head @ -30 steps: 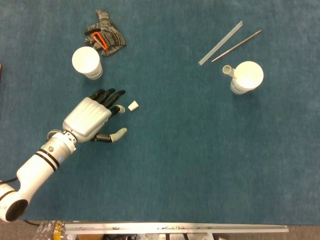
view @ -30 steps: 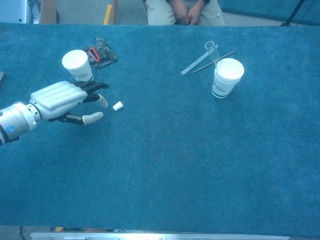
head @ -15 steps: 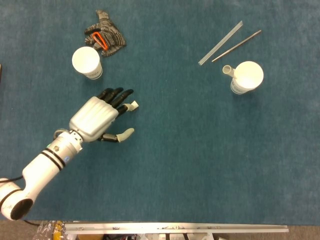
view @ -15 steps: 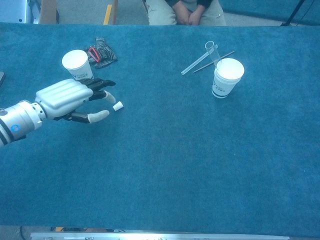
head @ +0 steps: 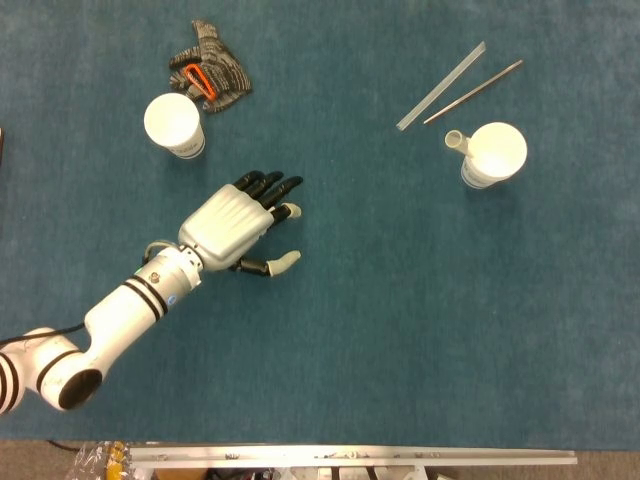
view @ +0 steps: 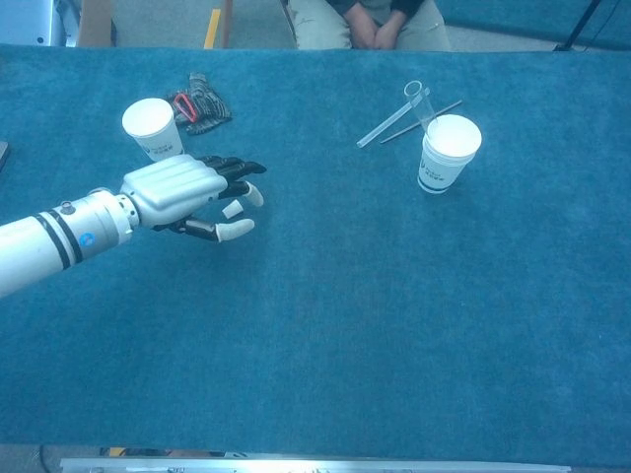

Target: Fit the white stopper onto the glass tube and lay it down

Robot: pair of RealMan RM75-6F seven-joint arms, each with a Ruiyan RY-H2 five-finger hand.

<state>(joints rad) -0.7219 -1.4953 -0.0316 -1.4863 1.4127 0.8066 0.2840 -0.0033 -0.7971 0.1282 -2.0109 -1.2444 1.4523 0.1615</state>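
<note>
My left fingers (view: 233, 168) are spread over the stopper (view: 233, 209), which lies on the desk (view: 345, 325) unheld. The tube (view: 421, 104) stands by the far cup (view: 446, 153). Grasping, fitting and laying down all remain.

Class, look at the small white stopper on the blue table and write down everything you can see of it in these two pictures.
The small white stopper is a short, plain white plug; its material cannot be told. It rests on the blue carpet-like table, near the left side, below a white paper cup. The chest view shows it between the fingers and thumb of the left robot hand, which reaches over it with fingers spread; whether they touch it cannot be told. In the head view that hand hides it. It is not on the glass tube.
</note>
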